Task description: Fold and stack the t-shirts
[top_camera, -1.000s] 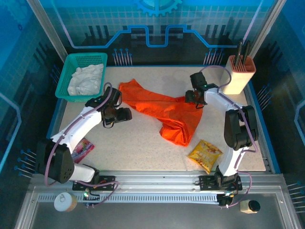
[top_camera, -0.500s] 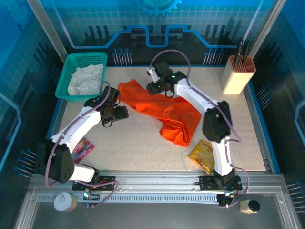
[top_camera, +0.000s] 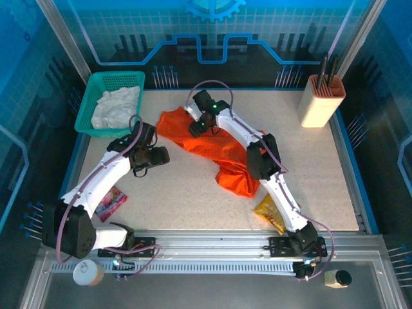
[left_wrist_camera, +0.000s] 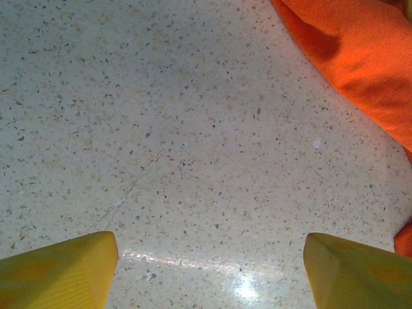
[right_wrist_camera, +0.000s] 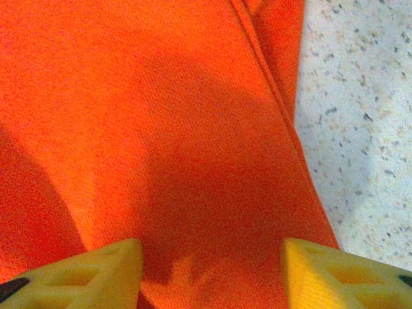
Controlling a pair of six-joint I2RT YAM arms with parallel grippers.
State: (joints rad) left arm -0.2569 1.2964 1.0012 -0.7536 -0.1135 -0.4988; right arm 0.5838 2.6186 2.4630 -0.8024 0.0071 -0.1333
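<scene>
Hovering over the orange t-shirt (right_wrist_camera: 161,129), right fingers (right_wrist_camera: 84,270) stand open; left fingers (left_wrist_camera: 58,270) stand open above table (left_wrist_camera: 193,129).

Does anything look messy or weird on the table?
Yes. The orange t-shirt lies crumpled and twisted on the table, not flat. The white t-shirt is bunched in the green basket. A yellow snack packet and a pink packet lie loose near the front.

We've got two slim arms here, the left arm (top_camera: 102,171) and the right arm (top_camera: 283,196), with white shells, black joints and black bases (top_camera: 129,246). Pale purple cables (top_camera: 207,84) loop along both. A green light (top_camera: 205,107) glows on the right wrist. Up close, the left fingers (left_wrist_camera: 58,270) and right fingers (right_wrist_camera: 84,273) are yellow wedges.
</scene>
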